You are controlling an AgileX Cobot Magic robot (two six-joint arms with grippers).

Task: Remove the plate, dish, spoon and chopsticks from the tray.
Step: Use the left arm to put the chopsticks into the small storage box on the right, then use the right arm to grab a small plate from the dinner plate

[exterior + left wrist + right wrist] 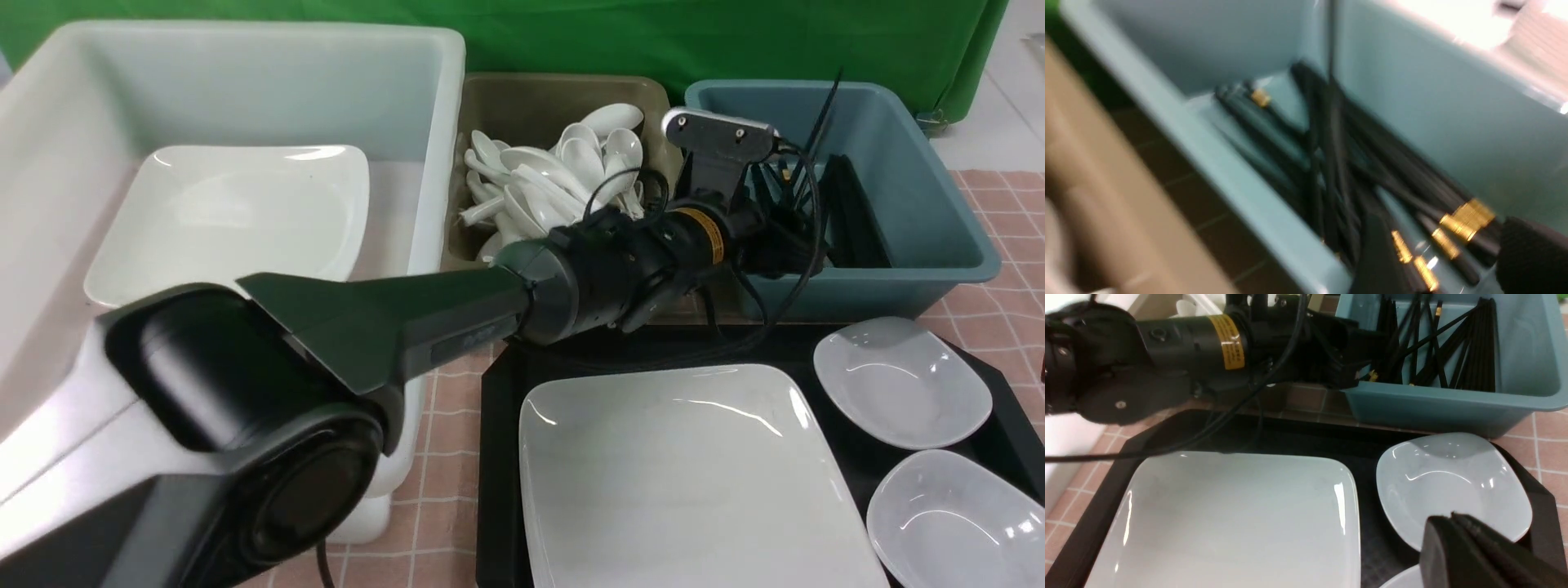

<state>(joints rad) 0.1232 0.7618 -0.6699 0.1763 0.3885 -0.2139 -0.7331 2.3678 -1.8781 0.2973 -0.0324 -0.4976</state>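
Here, the big white plate (694, 474) is seen lying flat on the left part of the black tray (500, 490). Just beside the plate, at its right, a far small dish (902, 380) and a near small dish (955, 523) are set on the tray too. The tray is laid on a desk (449, 392) covered with pink squares.

Behind the tray, three tubs are lined up. In the blue tub (914, 155), at the right, many black chopsticks (1482, 343) with gold bands are piled. In the brown-green tub (522, 106), in the middle, a heap of white spoons (547, 184) is kept. In the large white tub (245, 90), at the left, a second white plate (237, 220) is laid.

The left arm (408, 318) is stretched across to the blue tub, and the left claw (1447, 245) is held at its near left corner, above the chopsticks. Its fingers (1531, 257) are seen apart in a blurred picture; whether any stick is touched cannot be told. The right claw (1453, 518) is pressed together with nothing in it and is hung above the small dishes.
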